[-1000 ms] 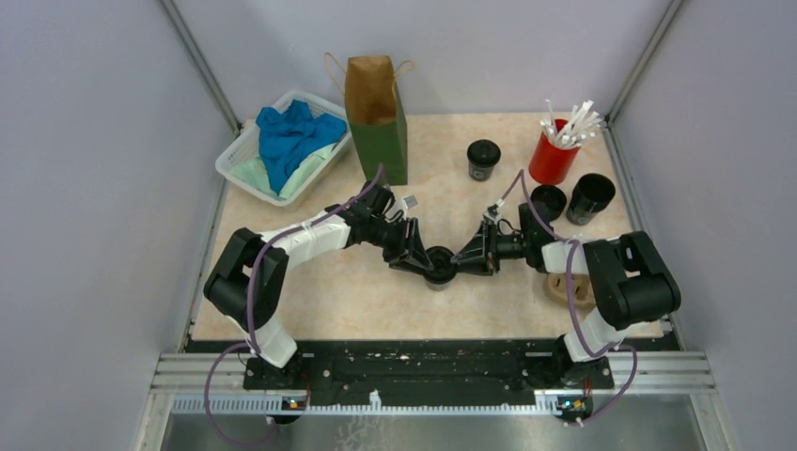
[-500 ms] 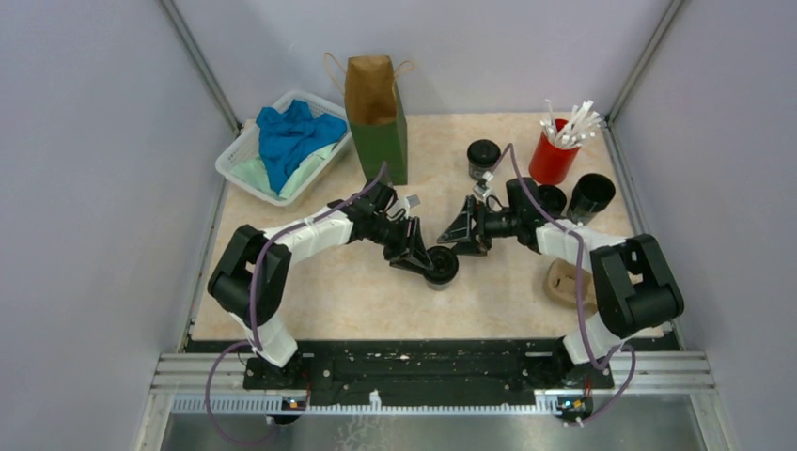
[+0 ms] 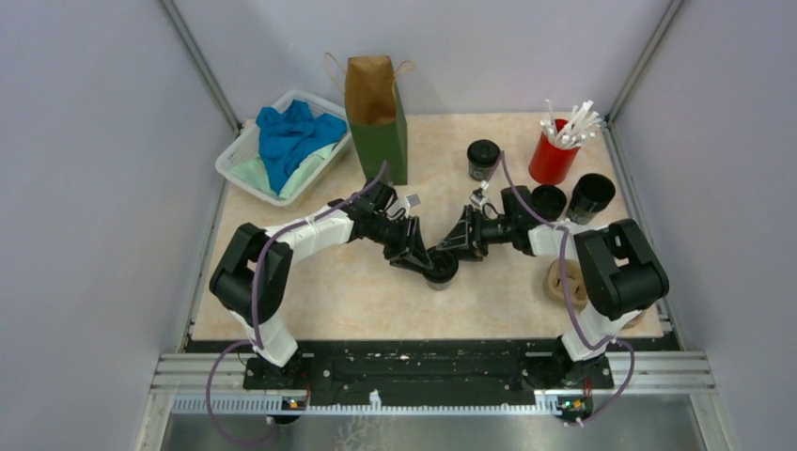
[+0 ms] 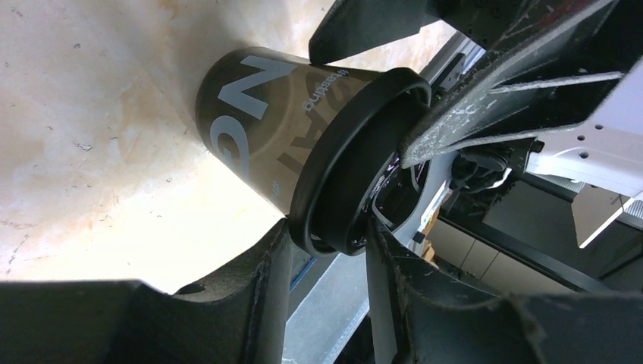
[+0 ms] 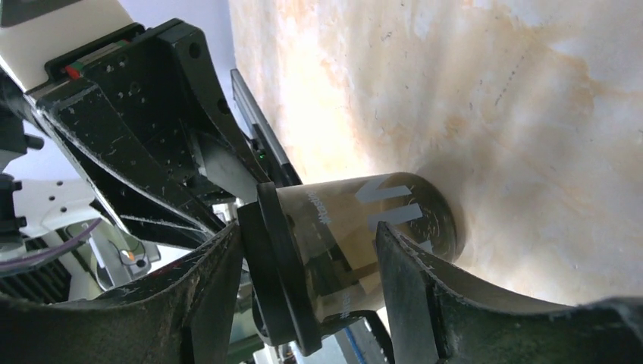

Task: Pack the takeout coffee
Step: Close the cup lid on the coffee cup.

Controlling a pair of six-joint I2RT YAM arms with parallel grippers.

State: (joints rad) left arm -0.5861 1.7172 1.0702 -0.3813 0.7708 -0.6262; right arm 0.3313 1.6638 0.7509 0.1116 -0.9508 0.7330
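**A:** On the beige, marble-patterned table [image 3: 320, 301], what stands at the middle?

**B:** One takeout coffee cup [image 3: 440, 268], black with a round black lid and pale lettering on its side. It stands upright on the bare top, between the two arms.

**A:** Who has it?

**B:** The left gripper [image 3: 425, 260] pinches it at the lid; its wrist view shows a finger on each side of the rim. The right gripper [image 5: 309, 233] straddles the same cup from the other side, fingers apart, but I cannot tell whether they press on it.

**A:** And the room?

**B:** Plain pale grey walls [image 3: 94, 188] close in on the left, the right and behind, with slanting metal posts [image 3: 199, 66] at the far corners. A black rail [image 3: 423, 362] runs along the near edge, where the arms are bolted.

**A:** What else is on the top?

**B:** At far left is a white basket [image 3: 235, 155] holding a blue cloth [image 3: 287, 132], with a green and brown paper bag [image 3: 376, 117] upright just beside it. At far right are a lidded black cup [image 3: 483, 158] and a red cup [image 3: 550, 164] of white sticks [image 3: 569, 120]. Two more black cups [image 3: 590, 195] stand near the red one, and a tan pulp carrier [image 3: 562, 282] is partly hidden by the right arm.
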